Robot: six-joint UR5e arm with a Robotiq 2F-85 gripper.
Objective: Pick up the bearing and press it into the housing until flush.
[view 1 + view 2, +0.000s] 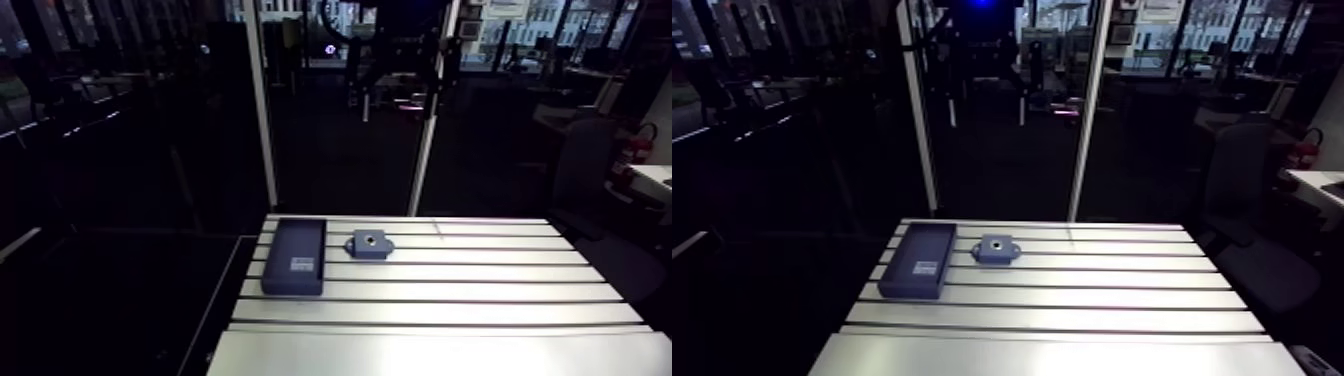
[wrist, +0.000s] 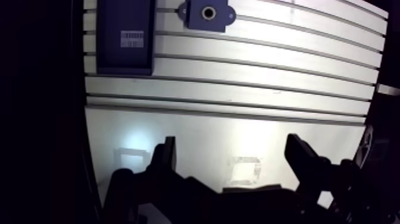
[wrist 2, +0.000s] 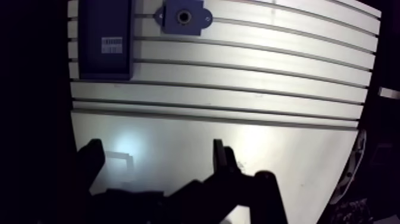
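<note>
My claw (image 2: 231, 140) is spread wide with nothing between its two dark fingers (image 2: 166, 156). It hangs over the bare near strip of the slotted aluminium surface (image 2: 238, 101) and touches nothing there.

Well ahead of the claw, at the far left of the surface, lies a dark blue rectangular tray (image 2: 124, 62). Its long side runs from near to far, and a small white label (image 2: 132, 39) sits on its floor. Just to the right of the tray, close to it but apart, rests the blue housing (image 2: 222, 18). It is a small block lying flat, with a rounded ear on either side and a round bore (image 2: 208, 12) facing up at its centre.

From these views the bearing appears to sit in that bore.
</note>
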